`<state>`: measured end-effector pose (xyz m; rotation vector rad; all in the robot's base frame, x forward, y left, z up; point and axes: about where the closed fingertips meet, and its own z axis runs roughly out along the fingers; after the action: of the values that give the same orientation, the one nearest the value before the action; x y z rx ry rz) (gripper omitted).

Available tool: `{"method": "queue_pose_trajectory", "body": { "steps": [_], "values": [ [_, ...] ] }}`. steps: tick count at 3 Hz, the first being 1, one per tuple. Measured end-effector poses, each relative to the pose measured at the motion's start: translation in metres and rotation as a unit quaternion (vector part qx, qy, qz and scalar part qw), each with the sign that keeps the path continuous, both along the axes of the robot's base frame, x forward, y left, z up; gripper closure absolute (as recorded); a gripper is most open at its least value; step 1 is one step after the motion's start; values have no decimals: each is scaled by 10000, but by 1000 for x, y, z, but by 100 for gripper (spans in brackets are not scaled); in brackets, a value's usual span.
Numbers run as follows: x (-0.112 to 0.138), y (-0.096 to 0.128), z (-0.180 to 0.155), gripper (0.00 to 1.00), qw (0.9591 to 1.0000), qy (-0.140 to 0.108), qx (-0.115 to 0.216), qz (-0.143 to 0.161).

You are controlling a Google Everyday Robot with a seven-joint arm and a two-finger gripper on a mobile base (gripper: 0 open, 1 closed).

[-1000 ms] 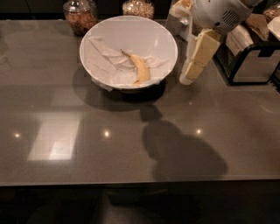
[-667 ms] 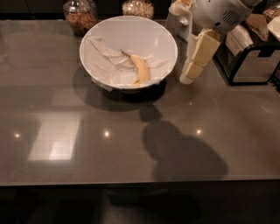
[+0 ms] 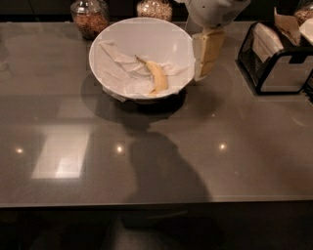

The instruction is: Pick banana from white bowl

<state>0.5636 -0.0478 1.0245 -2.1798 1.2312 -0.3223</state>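
Observation:
The white bowl stands at the back centre of the grey table, lined with crumpled white paper. The banana lies inside it, small, curved and pale yellow, near the front right wall, with its thin brownish stem pointing to the back left. My gripper hangs from the white arm at the top and points down. It is just outside the bowl's right rim, to the right of the banana and apart from it. It holds nothing.
Two glass jars of brown grains stand behind the bowl. A black wire rack with paper packets stands at the right edge. The grey table stretches toward the front, with my shadow on it.
My gripper has moved a little to the left and up, closer to the bowl's right rim. The bowl and the banana have not moved.

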Motion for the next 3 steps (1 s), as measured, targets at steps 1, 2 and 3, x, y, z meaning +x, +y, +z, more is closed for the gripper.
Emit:
{"method": "queue_pose_trajectory", "body": {
  "steps": [1,2,3],
  "values": [
    [14,21,0,0,9868,-761,-1179,811],
    [30,26,-4,0,9592,-1207,-2198,1305],
    [33,19,0,0,9550,-1303,-2344,1270]
  ]
}}
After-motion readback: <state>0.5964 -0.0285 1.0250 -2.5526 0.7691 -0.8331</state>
